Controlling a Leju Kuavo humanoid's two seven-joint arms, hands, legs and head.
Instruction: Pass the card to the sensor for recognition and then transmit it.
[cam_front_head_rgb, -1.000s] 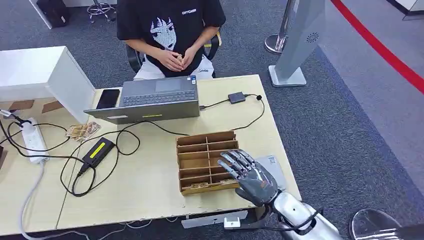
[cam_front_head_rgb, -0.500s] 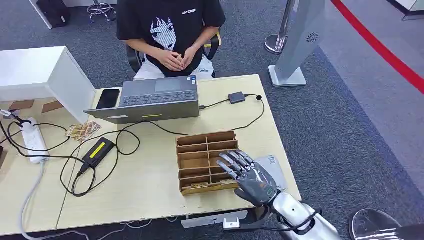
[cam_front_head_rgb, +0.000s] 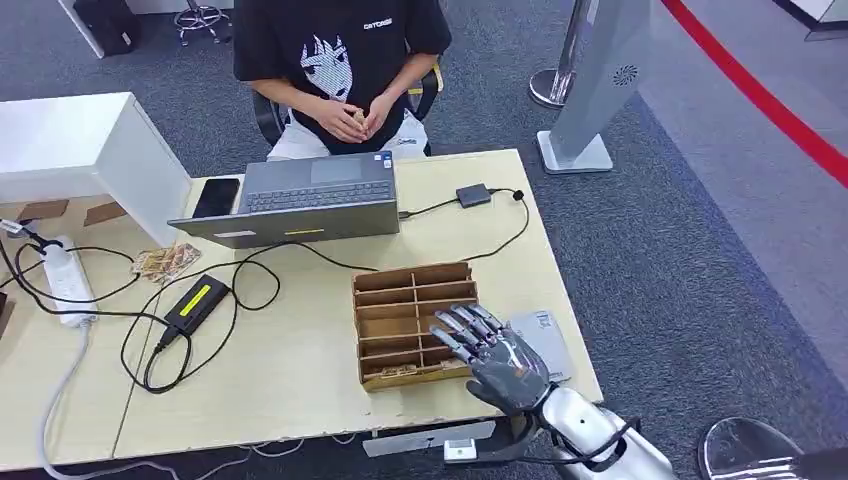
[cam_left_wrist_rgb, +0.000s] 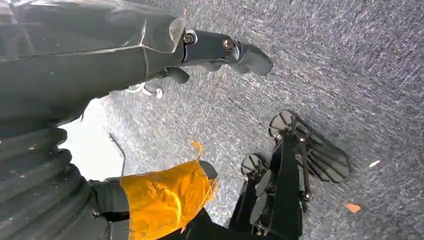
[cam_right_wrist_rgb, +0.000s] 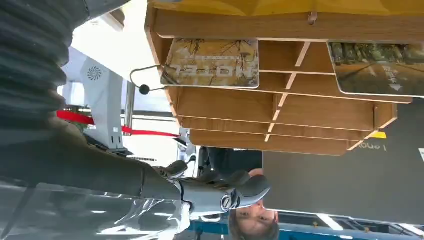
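Right hand (cam_front_head_rgb: 495, 352) empty, fingers spread above brown slotted wooden card rack (cam_front_head_rgb: 400, 300), poised to pick. Printed hotel card (cam_right_wrist_rgb: 210, 62) standing in rack slot. Left hand's (cam_left_wrist_rgb: 220, 50) grip: open, empty.

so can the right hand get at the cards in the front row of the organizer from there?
Probably yes. The right hand hovers open over the wooden organizer, fingers spread above its near compartments. The cards stand in open-topped slots with nothing covering them.
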